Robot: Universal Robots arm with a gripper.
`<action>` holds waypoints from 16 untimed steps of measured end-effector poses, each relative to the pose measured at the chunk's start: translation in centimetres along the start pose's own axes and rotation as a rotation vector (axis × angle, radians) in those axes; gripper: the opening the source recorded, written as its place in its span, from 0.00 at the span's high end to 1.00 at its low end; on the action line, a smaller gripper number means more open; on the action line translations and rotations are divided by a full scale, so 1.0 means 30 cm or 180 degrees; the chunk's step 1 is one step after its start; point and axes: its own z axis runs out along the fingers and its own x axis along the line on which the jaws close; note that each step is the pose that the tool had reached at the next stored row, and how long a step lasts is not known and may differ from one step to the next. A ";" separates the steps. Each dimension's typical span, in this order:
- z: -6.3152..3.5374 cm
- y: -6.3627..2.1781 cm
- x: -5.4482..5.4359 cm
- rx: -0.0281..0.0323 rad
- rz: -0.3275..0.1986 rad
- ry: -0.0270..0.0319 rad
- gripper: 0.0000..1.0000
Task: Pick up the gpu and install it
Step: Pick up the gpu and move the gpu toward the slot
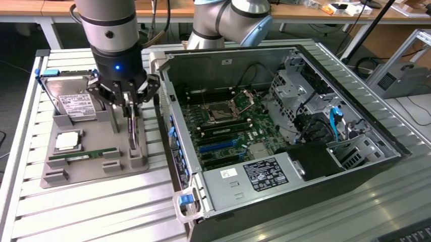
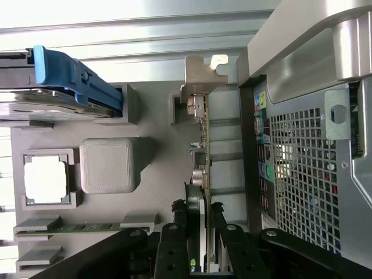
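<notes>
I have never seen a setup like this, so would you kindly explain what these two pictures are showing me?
This is a robot arm with a hand at its tip. One picture comes from a camera off the arm, the other from a camera on its wrist. On the bench a grey tray carries a hard drive, a processor chip and a memory stick; the gpu, a card held on edge, is just above the tray. Beside it lies an open computer case with its motherboard exposed. The hand is down over the gpu and grips it.
</notes>
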 end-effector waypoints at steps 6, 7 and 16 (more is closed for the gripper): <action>-0.011 0.000 0.000 0.0000 0.0000 0.0000 0.73; -0.013 0.000 0.000 0.0000 0.0000 0.0000 0.73; -0.031 0.001 -0.001 -0.0001 0.0000 0.0000 0.73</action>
